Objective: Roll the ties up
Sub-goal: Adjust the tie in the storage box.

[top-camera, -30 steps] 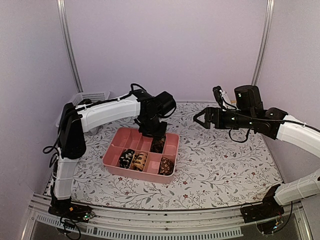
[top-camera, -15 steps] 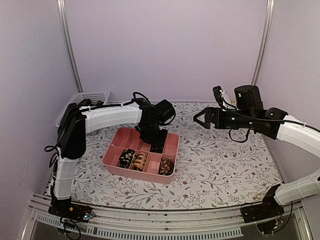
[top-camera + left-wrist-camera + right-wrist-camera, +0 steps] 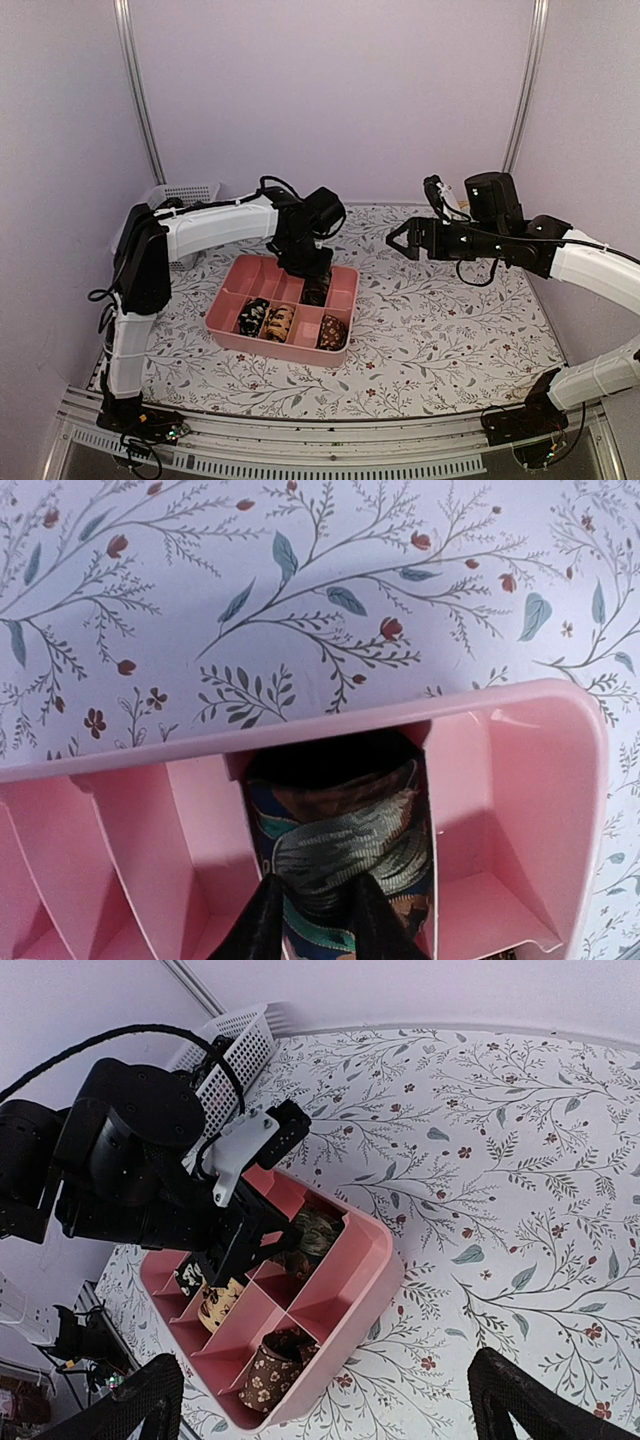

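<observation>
A pink compartment tray sits left of centre on the floral cloth. Three rolled ties sit in its front row: black-and-white, tan and brown floral. A fourth coil, dark with green and teal, stands in a back compartment. My left gripper points down onto it. Its fingers stand a narrow gap apart with fabric showing between them, and I cannot tell whether they pinch it. My right gripper hovers open and empty above the cloth to the tray's right. The right wrist view shows the tray and this coil.
A white mesh basket stands at the back left corner behind the left arm. The tray's remaining back compartments hold nothing. Walls close in the table on three sides, with upright metal posts in the back corners.
My left gripper dipped into the back compartment onto the coil, then lifted slightly. Its fingers narrowed a little. The right arm stayed put.
</observation>
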`<state>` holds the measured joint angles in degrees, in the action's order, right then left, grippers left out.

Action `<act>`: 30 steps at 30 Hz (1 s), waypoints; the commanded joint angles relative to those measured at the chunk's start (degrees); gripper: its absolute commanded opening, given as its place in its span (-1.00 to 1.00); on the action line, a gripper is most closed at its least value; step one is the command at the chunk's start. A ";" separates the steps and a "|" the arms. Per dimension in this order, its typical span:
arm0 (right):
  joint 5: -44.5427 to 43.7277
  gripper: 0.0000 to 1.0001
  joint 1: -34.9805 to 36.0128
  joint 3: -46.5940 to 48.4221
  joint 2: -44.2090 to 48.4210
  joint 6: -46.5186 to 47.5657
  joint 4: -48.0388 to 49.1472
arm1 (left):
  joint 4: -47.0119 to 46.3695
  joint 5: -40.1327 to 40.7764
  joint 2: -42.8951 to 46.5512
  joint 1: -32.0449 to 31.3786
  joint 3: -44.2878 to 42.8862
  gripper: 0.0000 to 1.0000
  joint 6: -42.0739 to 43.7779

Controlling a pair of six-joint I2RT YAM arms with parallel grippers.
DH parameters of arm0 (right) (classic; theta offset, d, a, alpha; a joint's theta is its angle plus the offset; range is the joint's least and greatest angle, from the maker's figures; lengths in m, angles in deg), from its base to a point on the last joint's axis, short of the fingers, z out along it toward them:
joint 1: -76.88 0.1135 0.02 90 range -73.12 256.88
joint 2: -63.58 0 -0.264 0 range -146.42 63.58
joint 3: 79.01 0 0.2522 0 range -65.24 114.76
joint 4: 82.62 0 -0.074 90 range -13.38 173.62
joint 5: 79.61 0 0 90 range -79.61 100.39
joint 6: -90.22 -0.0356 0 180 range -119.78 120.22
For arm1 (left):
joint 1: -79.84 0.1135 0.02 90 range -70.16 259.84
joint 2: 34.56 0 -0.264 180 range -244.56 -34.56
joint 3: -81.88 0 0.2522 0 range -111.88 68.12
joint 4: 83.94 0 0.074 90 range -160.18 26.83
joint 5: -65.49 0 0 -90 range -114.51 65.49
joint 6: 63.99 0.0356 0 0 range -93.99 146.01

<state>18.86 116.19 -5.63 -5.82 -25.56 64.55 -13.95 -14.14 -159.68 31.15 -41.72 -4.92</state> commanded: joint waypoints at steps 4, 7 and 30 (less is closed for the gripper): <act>-0.41 0.99 -0.09 -0.04 -2.63 0.48 -0.09 | -2.00 -1.04 0.52 1.40 -0.73 -0.61 2.13; -0.40 0.99 -0.11 -0.22 -3.05 0.56 0.11 | -3.40 -2.32 -0.63 1.30 1.14 -0.62 2.34; 4.26 1.00 4.39 -6.34 -11.30 2.76 4.42 | -2.17 2.60 10.95 1.68 -10.07 1.00 7.35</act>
<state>21.98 118.53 -10.87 -12.84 -24.05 66.63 -16.22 -14.25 -157.03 32.31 -50.83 0.10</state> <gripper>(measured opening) 0.997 0.954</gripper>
